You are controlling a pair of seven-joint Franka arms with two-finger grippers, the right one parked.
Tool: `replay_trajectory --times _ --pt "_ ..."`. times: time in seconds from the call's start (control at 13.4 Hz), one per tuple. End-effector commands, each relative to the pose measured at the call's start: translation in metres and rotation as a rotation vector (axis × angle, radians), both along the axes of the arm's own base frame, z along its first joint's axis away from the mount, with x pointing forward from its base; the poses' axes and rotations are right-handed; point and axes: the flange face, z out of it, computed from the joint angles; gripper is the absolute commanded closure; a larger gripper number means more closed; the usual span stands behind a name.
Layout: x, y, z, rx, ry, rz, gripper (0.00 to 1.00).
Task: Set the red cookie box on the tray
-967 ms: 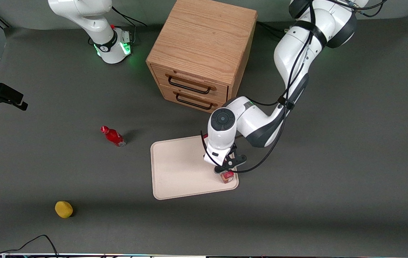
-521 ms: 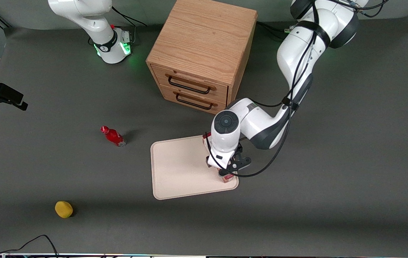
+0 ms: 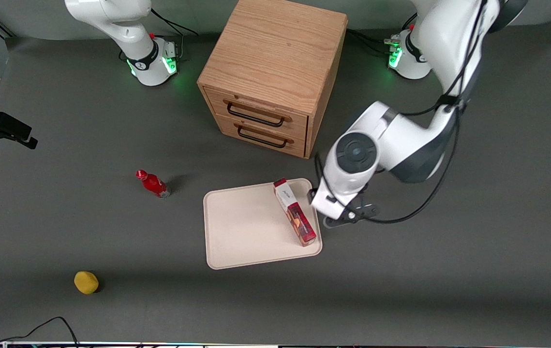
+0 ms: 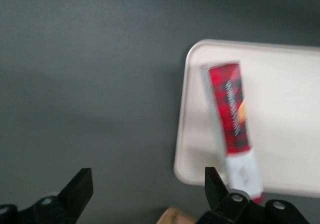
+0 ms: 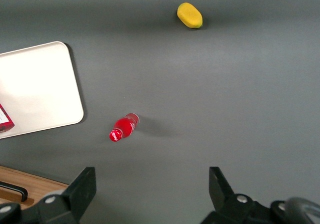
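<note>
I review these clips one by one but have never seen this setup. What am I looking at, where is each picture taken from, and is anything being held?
Two white robot arms stand at a grey table; one works. The front view looks down on the table; the other two come from cameras on the arms' wrists.

The slim dark-red cardboard cookie box lies flat on the cream-beige rectangular tray, along its edge toward the working arm. The working arm's two-finger gripper hangs open just off that edge, holding nothing.

Also on the table: a wooden two-drawer cabinet, a small red bottle and a yellow rounded object, both toward the parked arm's end.
</note>
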Motion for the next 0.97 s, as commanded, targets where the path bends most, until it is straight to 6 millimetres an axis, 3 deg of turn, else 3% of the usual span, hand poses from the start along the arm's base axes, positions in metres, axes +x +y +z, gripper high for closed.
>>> replay_trajectory --times 0.0,0.3,0.52,0.67,0.82,0.89 --pt "-0.044 0.087 0.029 0.019 0.038 -0.171 0.0" --pt "-0.061 0.224 0.071 0.011 0.074 -0.276 0.0" --pt "-0.074 0.308 0.094 0.001 0.068 -0.261 0.0" --pt "-0.087 0.329 0.123 -0.006 0.042 -0.288 0.0" --pt "-0.088 0.363 0.146 -0.003 0.009 -0.266 0.0" --pt "-0.086 0.367 0.155 -0.003 0.009 -0.301 0.0"
